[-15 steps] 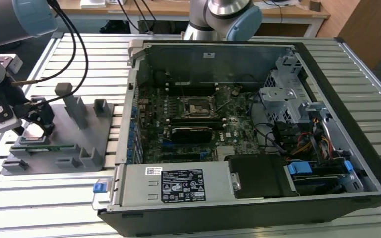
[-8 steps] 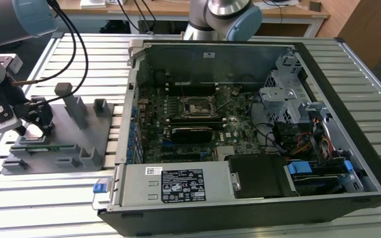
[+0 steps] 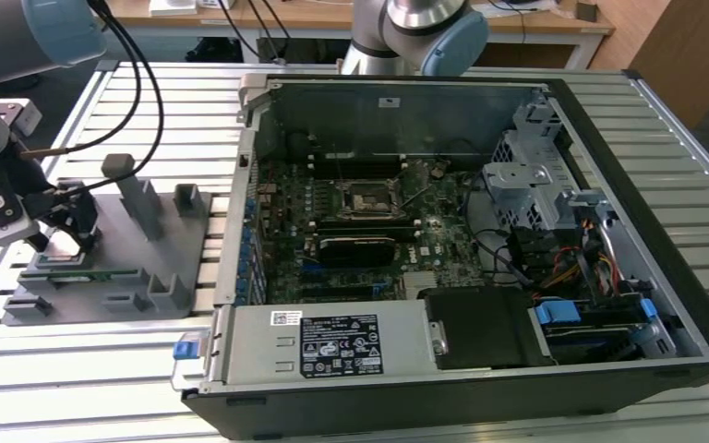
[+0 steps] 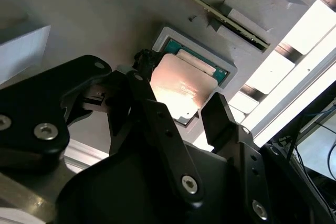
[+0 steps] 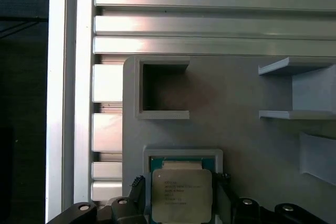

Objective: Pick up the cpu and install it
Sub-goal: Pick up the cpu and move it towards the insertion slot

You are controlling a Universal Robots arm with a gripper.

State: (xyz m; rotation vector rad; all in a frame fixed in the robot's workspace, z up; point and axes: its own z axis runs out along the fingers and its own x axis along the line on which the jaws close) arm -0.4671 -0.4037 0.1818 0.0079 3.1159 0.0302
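The gripper point(image 4: 180, 83) is down over the cpu point(image 5: 181, 195), set astride the small silvery chip on two opposite sides. Whether it has closed on the chip's edges or only brackets them cannot be told. In both wrist views the cpu lies within a square, green-lined pocket point(image 5: 181, 153) of the grey tray point(image 5: 236, 140), its pale metal top facing up. A long thin green memory stick point(image 3: 84, 271) rests in a slot near it on the same tray. The tray sits on the slatted aluminium table point(image 3: 121, 388) at the exterior view's left, just beside the open computer case point(image 3: 650, 185). Farther off inside the case, the motherboard point(image 3: 367, 249) carries the square socket frame point(image 3: 367, 198), well apart from the chip. The work looks to stand at the pick-up, with nothing of the install begun. As a judgement, this grasp calls for an even hold on the chip's opposite edges, square to the pocket. A part this thin and flat could tip or catch on the pocket wall.
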